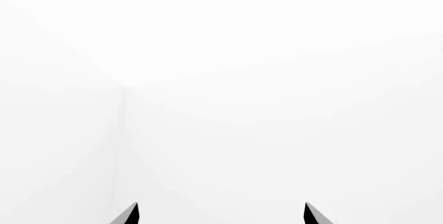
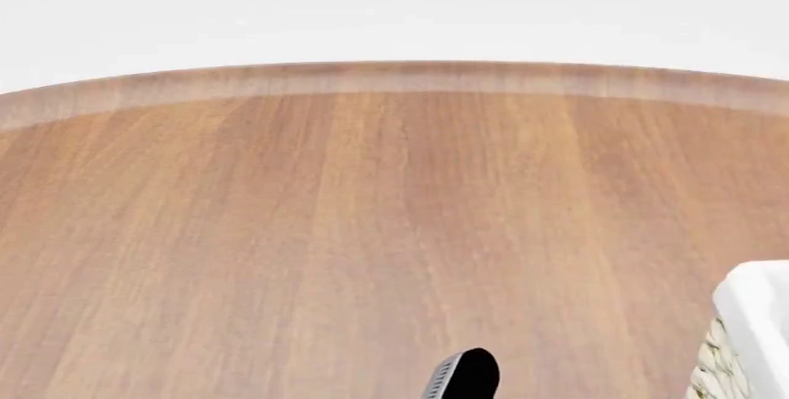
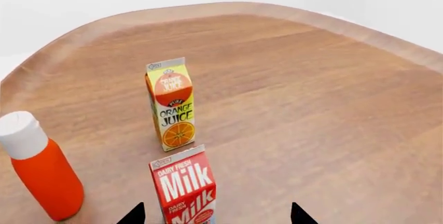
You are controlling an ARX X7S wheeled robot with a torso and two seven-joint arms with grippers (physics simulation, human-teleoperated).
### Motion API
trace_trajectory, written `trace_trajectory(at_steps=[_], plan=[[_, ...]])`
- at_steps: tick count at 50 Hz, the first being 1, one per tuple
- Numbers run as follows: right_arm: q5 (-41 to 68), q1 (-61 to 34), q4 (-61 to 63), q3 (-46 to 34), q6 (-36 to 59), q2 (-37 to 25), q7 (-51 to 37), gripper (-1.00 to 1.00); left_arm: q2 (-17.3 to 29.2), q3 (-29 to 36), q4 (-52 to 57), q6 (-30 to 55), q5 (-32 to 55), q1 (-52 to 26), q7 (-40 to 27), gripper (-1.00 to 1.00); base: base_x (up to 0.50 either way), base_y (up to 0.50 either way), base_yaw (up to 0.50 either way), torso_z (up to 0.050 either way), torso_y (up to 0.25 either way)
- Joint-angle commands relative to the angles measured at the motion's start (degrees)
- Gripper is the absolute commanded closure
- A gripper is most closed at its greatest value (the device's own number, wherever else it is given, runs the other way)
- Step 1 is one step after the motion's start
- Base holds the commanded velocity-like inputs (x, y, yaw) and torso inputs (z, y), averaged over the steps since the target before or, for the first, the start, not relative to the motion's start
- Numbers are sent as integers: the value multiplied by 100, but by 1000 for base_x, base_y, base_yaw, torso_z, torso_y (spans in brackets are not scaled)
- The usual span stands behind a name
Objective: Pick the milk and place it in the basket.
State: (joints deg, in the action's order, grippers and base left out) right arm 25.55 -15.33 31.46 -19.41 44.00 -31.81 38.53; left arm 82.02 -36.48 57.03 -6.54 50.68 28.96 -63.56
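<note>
Left wrist view: nearly all of the frame is plain white, with a faint vertical seam left of centre. At the bottom edge two dark fingertips of the left hand [image 1: 221,214] poke up, one at lower left and one at lower right, set wide apart with nothing between them.

Head view: a round wooden counter [image 2: 309,214] fills the frame, its pale rim curving across the upper part against a white background. At the lower right edge a corner of the basket [image 2: 755,325] shows, its white cloth liner folded over cream wicker. A dark, rounded part of a robot arm [image 2: 467,376] sits at the bottom edge, just right of centre. The milk is not visible here.

Right wrist view: the milk [image 3: 183,187] stands upright at bottom centre, its red top reading "Milk". The two dark tips of the right hand [image 3: 217,214] rise at the bottom edge, spread; the carton stands between them, nearer the left tip, and whether either tip touches it cannot be told. Beyond it, at mid-frame, stands the orange juice carton [image 3: 171,105], apart from the milk. At lower left stands an orange bottle [image 3: 39,167] with a white cap.
</note>
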Motion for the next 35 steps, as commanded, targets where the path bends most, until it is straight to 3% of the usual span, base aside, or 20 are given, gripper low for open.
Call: trace_trajectory(at_steps=[1,35], plan=[[-165,-4,-42,48,-65,108,96,-100,-118,-74,5,38,-111,-62,111,-100,0,0,0,0,0],[-506,-733,-1572,-942,-364,568,649,-100,-5,111,-27,5,-83,-263,52,-100,0,0,0,0,0]])
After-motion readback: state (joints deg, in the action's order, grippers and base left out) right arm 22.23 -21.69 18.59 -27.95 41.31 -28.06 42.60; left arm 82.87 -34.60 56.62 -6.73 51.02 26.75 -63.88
